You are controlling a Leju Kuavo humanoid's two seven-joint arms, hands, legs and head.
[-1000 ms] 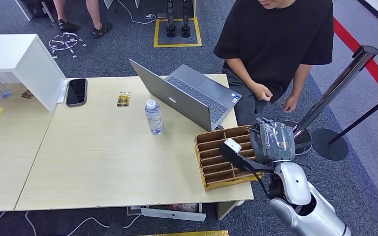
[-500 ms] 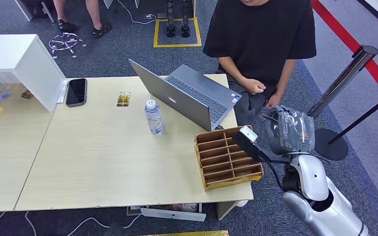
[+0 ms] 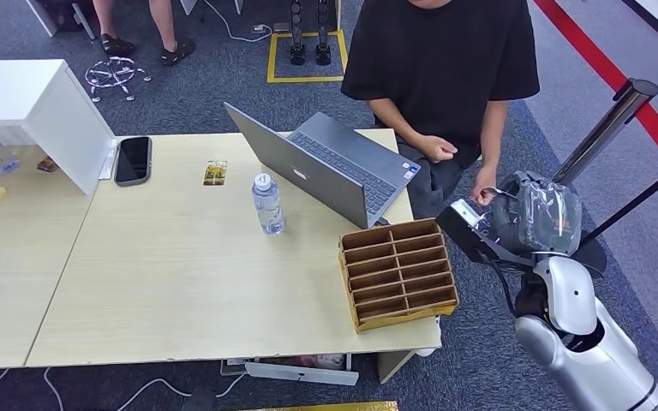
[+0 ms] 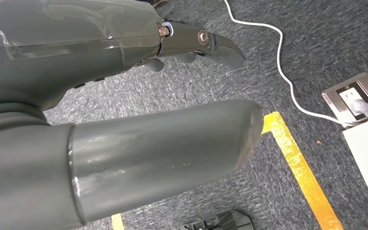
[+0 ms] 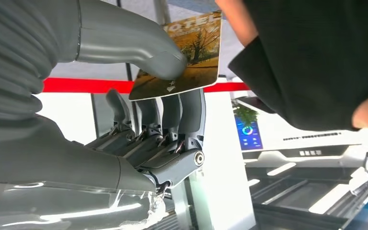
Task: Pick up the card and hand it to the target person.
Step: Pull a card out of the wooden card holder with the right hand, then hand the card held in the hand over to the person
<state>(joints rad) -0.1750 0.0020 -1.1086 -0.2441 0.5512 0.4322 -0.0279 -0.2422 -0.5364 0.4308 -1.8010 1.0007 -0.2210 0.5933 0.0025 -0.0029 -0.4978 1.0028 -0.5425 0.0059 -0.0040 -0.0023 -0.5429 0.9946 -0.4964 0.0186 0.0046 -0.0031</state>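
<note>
Glossy printed card point(image 5: 182, 57), smooth grey plastic-looking right hand point(image 5: 124, 120), pale wood-grain table point(image 3: 180, 274), brown wooden organizer point(image 3: 398, 274), matt black shirt point(image 3: 441, 51)

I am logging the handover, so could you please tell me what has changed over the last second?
The right hand, pinching the autumn-tree printed card, swung away from the brown wooden slotted organiser toward the person in the black T-shirt, whose hand now reaches toward it. The grey laptop, clear water bottle and black phone stayed put.
</note>
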